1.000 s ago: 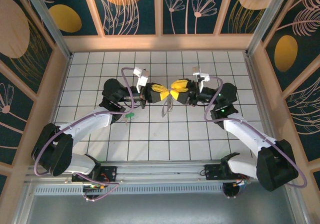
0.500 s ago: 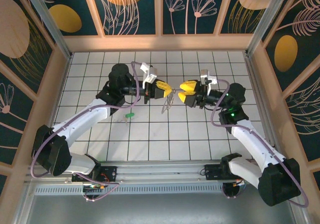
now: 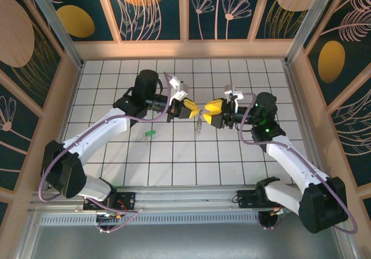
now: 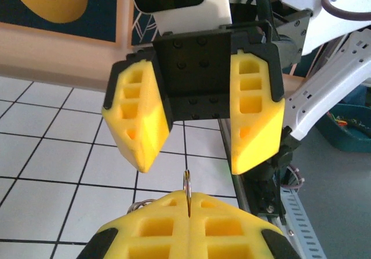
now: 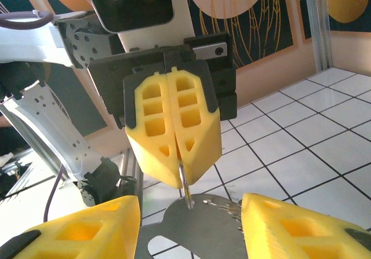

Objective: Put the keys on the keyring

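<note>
Left arm: reaches out over the middle of the counter, left hand raised and pointing right
Left grip: fingers pressed together, pinching the thin wire of the keyring
Right arm: stretched in from the right, right hand facing the left one, tips near
Right grip: fingers spread wide, holding nothing
Ring: dangles below the left fingertips, between both hands
Loose key: green-headed key lies on the counter beside the left forearm, well apart from both hands
</note>
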Motion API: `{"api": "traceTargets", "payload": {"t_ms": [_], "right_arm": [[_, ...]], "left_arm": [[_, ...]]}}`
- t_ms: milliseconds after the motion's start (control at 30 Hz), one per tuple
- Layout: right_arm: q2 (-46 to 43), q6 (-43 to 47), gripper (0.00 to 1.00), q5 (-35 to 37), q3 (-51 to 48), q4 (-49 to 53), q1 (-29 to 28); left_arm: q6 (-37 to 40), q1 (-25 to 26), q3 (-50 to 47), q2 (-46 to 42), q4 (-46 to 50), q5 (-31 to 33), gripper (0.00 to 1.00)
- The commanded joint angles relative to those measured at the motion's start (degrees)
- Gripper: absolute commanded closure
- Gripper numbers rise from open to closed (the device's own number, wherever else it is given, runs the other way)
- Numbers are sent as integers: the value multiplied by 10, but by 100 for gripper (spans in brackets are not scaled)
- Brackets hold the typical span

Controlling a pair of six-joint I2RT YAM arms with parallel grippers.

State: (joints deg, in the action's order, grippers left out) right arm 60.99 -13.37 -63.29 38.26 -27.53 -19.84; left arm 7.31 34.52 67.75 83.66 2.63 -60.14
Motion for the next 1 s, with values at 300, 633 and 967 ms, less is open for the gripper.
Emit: {"api": "traceTargets", "payload": {"t_ms": [300,633,967], "right_arm": [[44,23,57,-28,44,-9,-26],[47,35,100,-22,43,2,-28],[14,-8,100,8,9,-69,-5]], "left_arm": [[26,3,21,3,32,-37,100],[32,2,20,-1,36,-28,100],[-130,-5,-108,-115,-216,174,70]]}}
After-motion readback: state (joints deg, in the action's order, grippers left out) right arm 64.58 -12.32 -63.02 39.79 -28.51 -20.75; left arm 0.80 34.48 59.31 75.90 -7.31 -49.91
